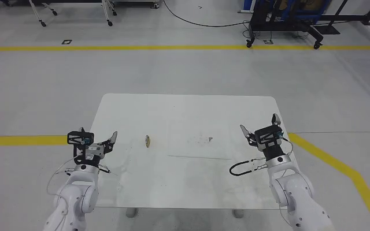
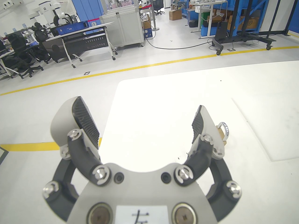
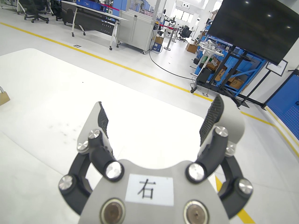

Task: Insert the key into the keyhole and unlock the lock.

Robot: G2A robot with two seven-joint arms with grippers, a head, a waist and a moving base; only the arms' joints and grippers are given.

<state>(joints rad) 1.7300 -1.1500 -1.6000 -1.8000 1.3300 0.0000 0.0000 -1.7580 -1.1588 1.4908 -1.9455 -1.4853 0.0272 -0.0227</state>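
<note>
A small brass padlock (image 1: 148, 140) with a silver shackle lies on the white table (image 1: 185, 110), left of centre. A tiny key (image 1: 210, 138) lies about mid-table, to the padlock's right. My left gripper (image 1: 98, 136) hovers open at the table's left edge, well short of the padlock. In the left wrist view the padlock (image 2: 223, 131) peeks out from behind one finger of the open gripper (image 2: 140, 108). My right gripper (image 1: 261, 126) stands open near the right edge, apart from the key. The right wrist view has the padlock (image 3: 3, 96) far off beyond its open gripper (image 3: 158, 103).
A thin, flat white sheet (image 2: 268, 127) covers the table's middle, its front edge showing as a faint line (image 1: 199, 157). A black cable loop (image 1: 240, 168) hangs off the right arm. Yellow floor tape (image 1: 29, 140) runs past both sides of the table.
</note>
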